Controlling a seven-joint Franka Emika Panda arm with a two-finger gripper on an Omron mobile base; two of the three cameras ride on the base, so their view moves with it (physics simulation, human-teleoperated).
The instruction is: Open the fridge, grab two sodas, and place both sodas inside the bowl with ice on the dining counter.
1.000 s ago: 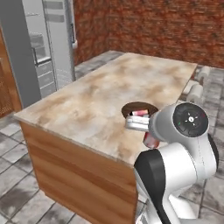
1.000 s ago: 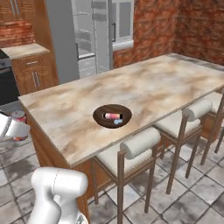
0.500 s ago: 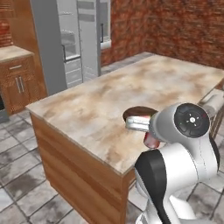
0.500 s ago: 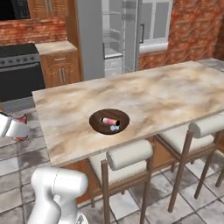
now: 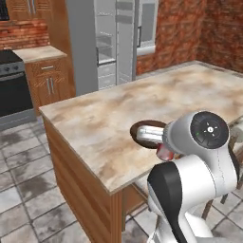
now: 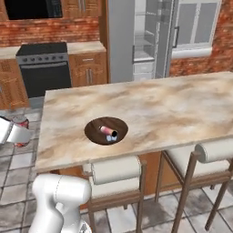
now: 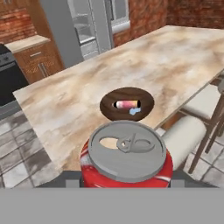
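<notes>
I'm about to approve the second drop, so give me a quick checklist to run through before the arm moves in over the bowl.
1. Second soda in the hand: ok, can seated upright between the fingers.
2. First soda in the bowl: ok, lying on its side.
3. Ice in bowl: ok, pale cubes beside the can.
4. Space left in bowl: ok, bare wood around the can.
5. Hand over the dining counter: not ok, it hangs off the counter's end.
6. Fridge closed: not ok, shelves exposed.

bowl [image 5: 142, 129]: in full view | held soda [image 7: 125, 156]: base hidden | fingertips: hidden
</notes>
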